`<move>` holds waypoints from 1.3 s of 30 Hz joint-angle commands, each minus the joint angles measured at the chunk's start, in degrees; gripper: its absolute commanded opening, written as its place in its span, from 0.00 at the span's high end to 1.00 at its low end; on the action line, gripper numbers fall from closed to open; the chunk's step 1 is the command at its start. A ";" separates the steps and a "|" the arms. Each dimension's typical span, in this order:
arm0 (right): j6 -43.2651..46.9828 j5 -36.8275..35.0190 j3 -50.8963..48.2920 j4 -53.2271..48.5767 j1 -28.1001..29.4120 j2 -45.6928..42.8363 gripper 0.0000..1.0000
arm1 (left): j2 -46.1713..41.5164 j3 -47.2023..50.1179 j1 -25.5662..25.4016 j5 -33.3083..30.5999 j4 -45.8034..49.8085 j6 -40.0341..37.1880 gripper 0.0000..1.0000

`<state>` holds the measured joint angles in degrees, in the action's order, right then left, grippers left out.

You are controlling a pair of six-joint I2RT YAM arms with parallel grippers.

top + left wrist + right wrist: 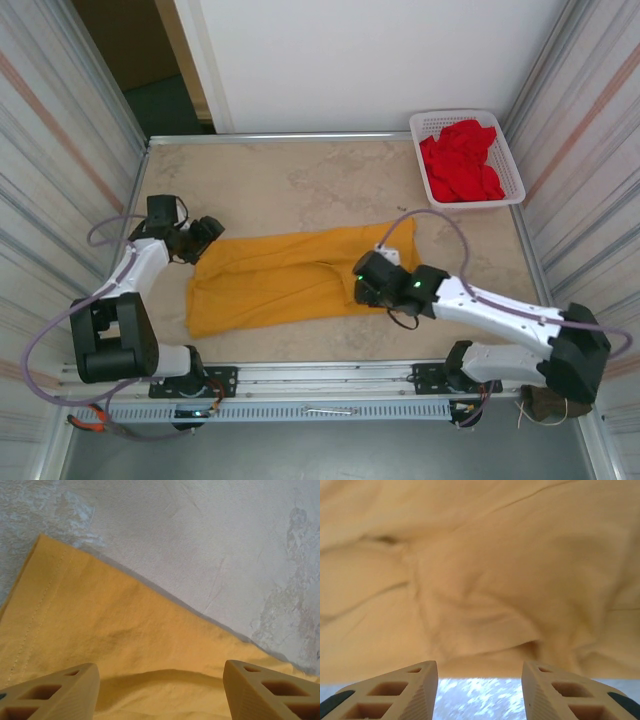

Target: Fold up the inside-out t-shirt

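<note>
Both arms reach the t-shirt [290, 275], spread flat mid-desk [300, 170]; left wrist: left pincer [160, 675] gapes wide, empty, over a hemmed corner; right wrist: right pincer [480, 680] stands part-open, empty, the cloth edge just ahead; probably best to pinch all layers squarely and lift evenly.

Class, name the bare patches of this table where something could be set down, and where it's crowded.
Bare: the far strip of table between the yellow t-shirt and the back edge, left of the white basket. Crowded: mid-table, under the shirt.
</note>
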<state>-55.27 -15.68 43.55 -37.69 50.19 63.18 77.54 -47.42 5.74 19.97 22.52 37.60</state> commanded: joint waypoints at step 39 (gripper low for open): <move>5.91 -1.72 8.59 -2.47 4.47 15.45 0.49 | -3.26 -0.35 -1.08 0.16 2.07 -0.50 0.32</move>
<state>-53.06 -14.66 48.18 -40.18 51.86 72.77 76.36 -47.00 4.75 19.97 22.72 37.93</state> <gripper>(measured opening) 0.505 0.676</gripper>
